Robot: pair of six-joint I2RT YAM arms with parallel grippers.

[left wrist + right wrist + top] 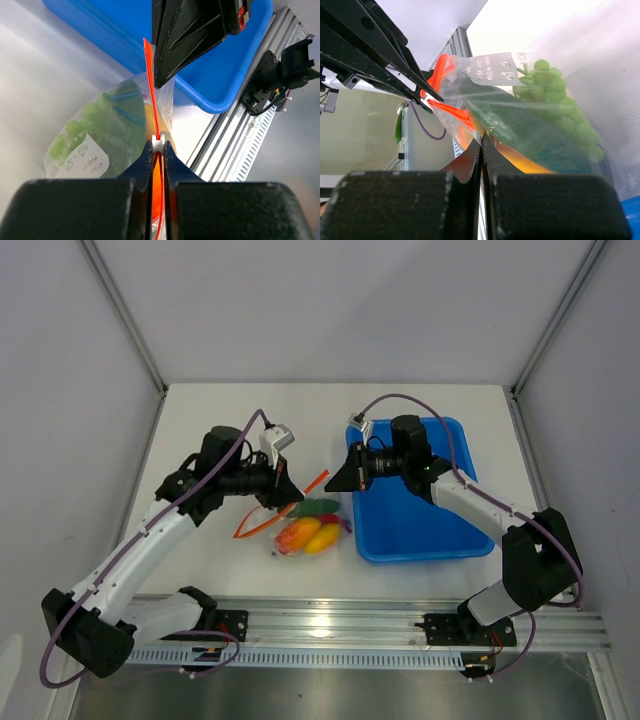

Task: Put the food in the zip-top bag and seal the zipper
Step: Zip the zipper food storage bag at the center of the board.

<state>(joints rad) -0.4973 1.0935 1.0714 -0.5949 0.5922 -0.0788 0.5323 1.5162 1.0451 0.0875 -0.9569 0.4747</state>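
Near the middle of the bench (205, 425), just left of the blue tray (420, 540), I see the clear bag (305, 530) with food inside: green grapes (75, 135), a dark cucumber (505, 117) and an orange-yellow pepper (322, 537). My left pincer (158, 145) is pressed together on the zipper (152, 95), with a small white piece (158, 141) at its tips. My right pincer (482, 137) is shut just beside the bag's edge by the strip. The 2 pincers face each other, close together above the bag.
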